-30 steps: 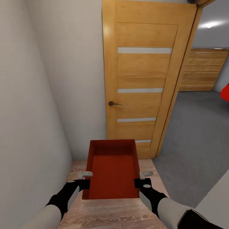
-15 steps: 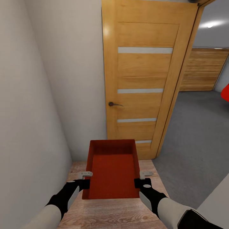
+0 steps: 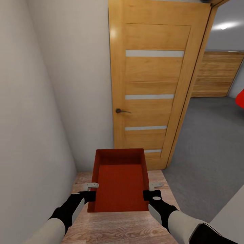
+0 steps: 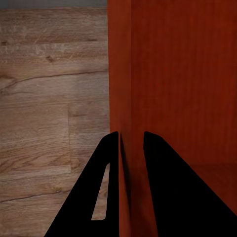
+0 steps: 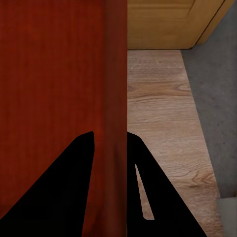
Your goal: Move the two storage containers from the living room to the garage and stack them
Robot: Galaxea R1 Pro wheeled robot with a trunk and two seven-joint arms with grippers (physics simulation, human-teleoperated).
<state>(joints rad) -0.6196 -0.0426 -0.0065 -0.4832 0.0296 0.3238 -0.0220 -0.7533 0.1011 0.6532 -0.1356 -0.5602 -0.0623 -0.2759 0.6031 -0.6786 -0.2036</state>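
The orange-red storage container [image 3: 121,179] looks like matt plastic with a fine woven-ish texture on its bottom, sitting over pale grainy wood-plank floor [image 3: 118,230], next to a warm satin-finish wood door [image 3: 152,84] with frosted strips, and rough grey concrete-like floor [image 3: 206,149] beyond.

Both arms reach forward and low, about level with each other. The left gripper [image 3: 90,190] is closed on the left wall of the storage container [image 3: 121,183] (one finger inside, one outside). The right gripper [image 3: 152,190] pinches the right wall in the same way. The wrists are black, the forearms pale grey.
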